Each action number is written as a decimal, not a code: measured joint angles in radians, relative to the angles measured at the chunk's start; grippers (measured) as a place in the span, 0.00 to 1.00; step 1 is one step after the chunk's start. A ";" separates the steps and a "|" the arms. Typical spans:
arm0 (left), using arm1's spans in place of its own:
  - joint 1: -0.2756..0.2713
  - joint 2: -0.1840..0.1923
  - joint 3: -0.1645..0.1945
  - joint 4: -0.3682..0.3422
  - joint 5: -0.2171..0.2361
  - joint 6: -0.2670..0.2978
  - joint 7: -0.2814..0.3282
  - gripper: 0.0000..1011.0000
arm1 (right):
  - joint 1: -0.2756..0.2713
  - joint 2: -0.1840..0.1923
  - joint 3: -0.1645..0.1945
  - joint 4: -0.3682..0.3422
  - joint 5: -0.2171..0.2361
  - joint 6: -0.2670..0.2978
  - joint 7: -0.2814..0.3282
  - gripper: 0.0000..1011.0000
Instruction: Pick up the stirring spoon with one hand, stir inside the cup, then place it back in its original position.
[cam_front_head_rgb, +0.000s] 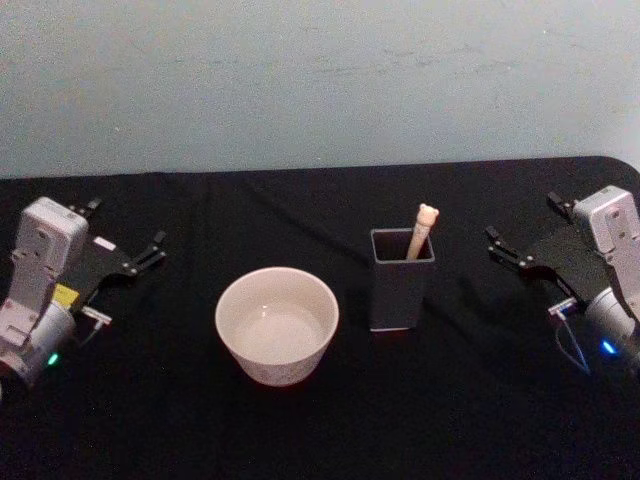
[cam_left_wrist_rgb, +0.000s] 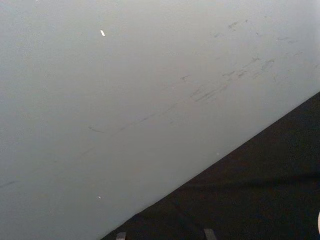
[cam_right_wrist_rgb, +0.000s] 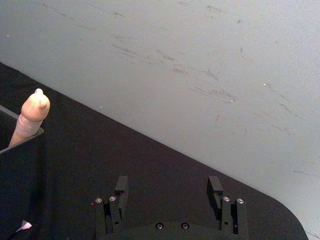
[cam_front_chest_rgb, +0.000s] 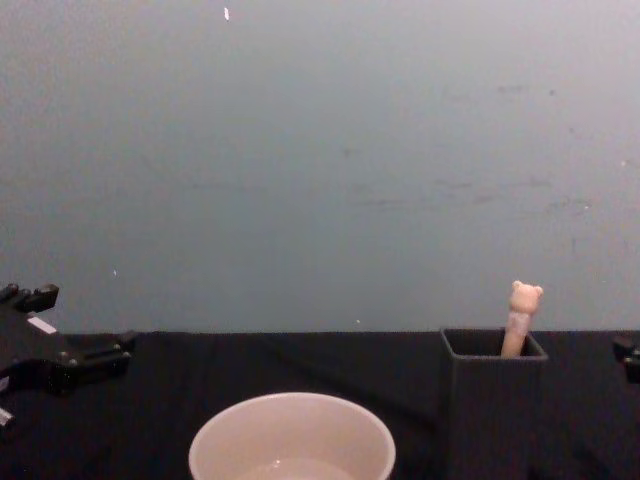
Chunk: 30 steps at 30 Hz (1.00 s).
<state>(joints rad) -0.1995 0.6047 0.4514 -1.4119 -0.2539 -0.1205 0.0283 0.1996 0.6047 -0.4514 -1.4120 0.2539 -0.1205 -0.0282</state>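
The stirring spoon (cam_front_head_rgb: 421, 231) stands upright in a dark grey square holder (cam_front_head_rgb: 401, 283), with its beige bear-topped handle poking above the rim. Its stem and bowl are hidden inside. The chest view shows the spoon (cam_front_chest_rgb: 520, 316) and the holder (cam_front_chest_rgb: 494, 400) from the side, and the spoon's handle (cam_right_wrist_rgb: 31, 119) also appears in the right wrist view. The cream-white cup (cam_front_head_rgb: 277, 325) sits left of the holder, and its rim (cam_front_chest_rgb: 292, 432) shows low in the chest view. My left gripper (cam_front_head_rgb: 124, 233) rests open at the table's far left. My right gripper (cam_front_head_rgb: 524, 222) rests open at the far right, apart from the holder; its fingers (cam_right_wrist_rgb: 120, 187) are spread.
A black cloth (cam_front_head_rgb: 330, 210) covers the table, and a pale grey wall (cam_front_chest_rgb: 320, 150) rises behind its back edge. There is open cloth between each gripper and the cup and holder.
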 joint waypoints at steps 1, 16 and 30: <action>0.000 0.000 0.000 0.000 0.000 0.000 0.000 0.99 | 0.000 0.000 0.000 0.000 0.000 0.000 0.000 0.99; 0.000 0.000 0.000 0.000 0.000 0.000 0.000 0.99 | -0.043 0.015 0.052 -0.036 0.044 -0.045 0.078 0.99; 0.000 0.000 0.000 0.000 0.000 0.000 0.000 0.99 | -0.121 0.056 0.101 -0.122 0.224 -0.094 0.329 0.99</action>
<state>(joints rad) -0.1996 0.6047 0.4514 -1.4120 -0.2539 -0.1206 0.0283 0.0784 0.6612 -0.3503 -1.5344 0.4778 -0.2144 0.3012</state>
